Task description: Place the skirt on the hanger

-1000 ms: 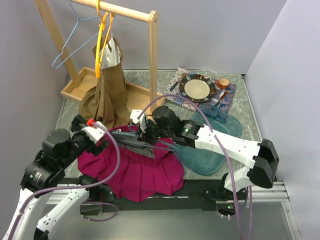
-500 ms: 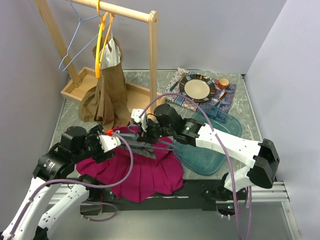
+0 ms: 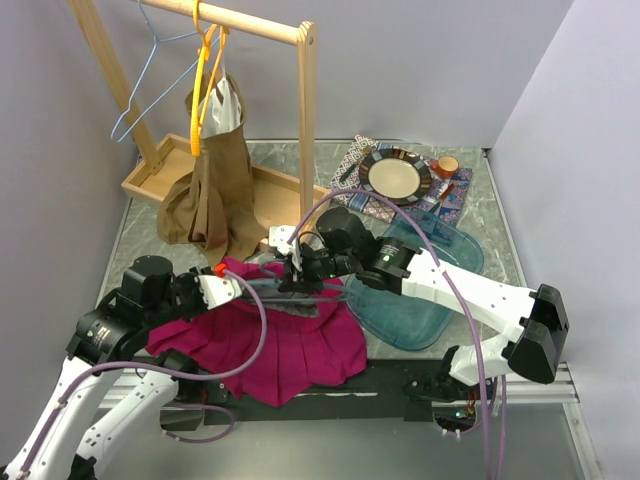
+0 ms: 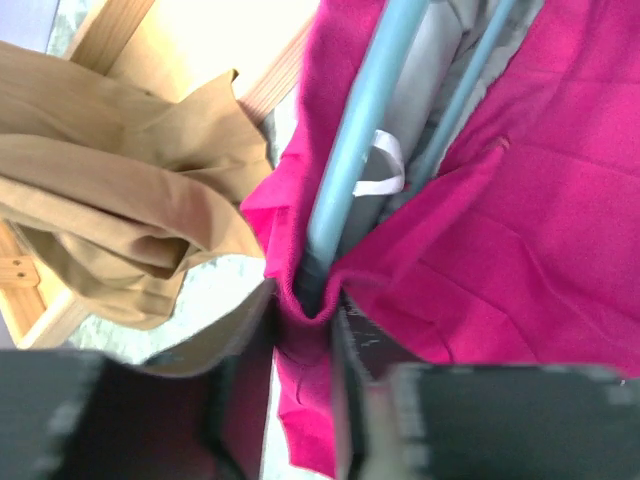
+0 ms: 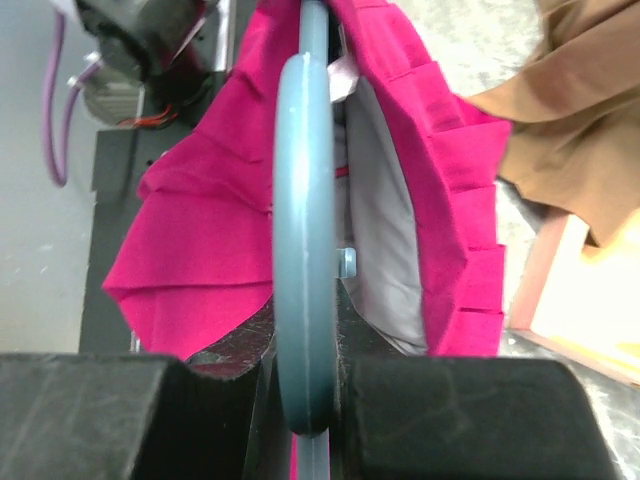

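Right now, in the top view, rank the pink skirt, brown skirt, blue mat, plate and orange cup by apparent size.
1. pink skirt
2. brown skirt and blue mat: too close to rank; the right arm covers part of the mat
3. plate
4. orange cup

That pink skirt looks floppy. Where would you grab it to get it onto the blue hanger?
At the waistband, coming from the left end. There the skirt wraps as a narrow fold over the hanger tip, thin enough to pinch; the left tool has that fold between its fingers. The pleated hem lies spread flat, probably harder to pinch.
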You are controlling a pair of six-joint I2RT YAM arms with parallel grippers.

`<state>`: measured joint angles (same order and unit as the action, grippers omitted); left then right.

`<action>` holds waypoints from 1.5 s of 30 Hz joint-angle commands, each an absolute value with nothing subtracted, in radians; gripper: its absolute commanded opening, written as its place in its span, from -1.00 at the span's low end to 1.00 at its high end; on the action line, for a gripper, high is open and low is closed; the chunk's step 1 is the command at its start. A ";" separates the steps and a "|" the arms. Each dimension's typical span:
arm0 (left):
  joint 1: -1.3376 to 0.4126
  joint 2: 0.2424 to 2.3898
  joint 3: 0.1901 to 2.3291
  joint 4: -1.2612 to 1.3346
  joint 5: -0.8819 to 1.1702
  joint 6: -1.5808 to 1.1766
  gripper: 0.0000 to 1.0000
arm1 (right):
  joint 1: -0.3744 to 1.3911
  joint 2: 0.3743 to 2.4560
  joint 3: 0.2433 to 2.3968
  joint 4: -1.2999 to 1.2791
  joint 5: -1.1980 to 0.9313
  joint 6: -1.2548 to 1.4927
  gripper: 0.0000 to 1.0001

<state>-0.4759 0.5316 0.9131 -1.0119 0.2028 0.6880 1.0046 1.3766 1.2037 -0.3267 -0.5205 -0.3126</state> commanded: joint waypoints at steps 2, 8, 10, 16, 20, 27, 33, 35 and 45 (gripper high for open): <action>-0.480 0.529 0.966 -0.983 0.356 0.658 -0.48 | 1.000 1.328 1.216 -0.245 -0.597 -0.333 -1.00; -0.480 0.552 0.992 -0.956 0.475 0.627 -0.48 | 0.999 1.328 1.232 -0.259 -0.618 -0.336 -1.00; -0.480 0.557 0.991 -0.928 0.520 0.617 -0.47 | 0.997 1.328 1.232 -0.259 -0.630 -0.336 -1.00; -0.480 0.577 0.970 -0.842 0.597 0.569 -0.28 | 0.993 1.327 1.239 -0.258 -0.649 -0.321 -1.00; -0.480 0.589 0.950 -0.819 0.615 0.545 0.12 | 0.970 1.318 1.236 -0.244 -0.686 -0.290 -1.00; -0.480 0.588 0.965 -0.848 0.577 0.528 0.58 | 0.927 1.295 1.224 -0.230 -0.744 -0.270 -1.00; -0.480 0.569 1.095 -0.928 0.431 0.537 0.72 | 0.917 1.284 1.216 -0.233 -0.772 -0.278 -1.00; -0.483 0.575 1.115 -0.957 0.411 0.545 0.72 | 0.914 1.282 1.218 -0.236 -0.787 -0.284 -1.00; -0.489 0.609 1.031 -0.982 0.517 0.538 0.65 | 0.910 1.250 1.227 -0.276 -0.811 -0.330 -1.00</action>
<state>-0.4862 0.5858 1.0477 -0.9764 0.4610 0.5381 0.9154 1.3270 1.2030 -0.3420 -0.7433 -0.2996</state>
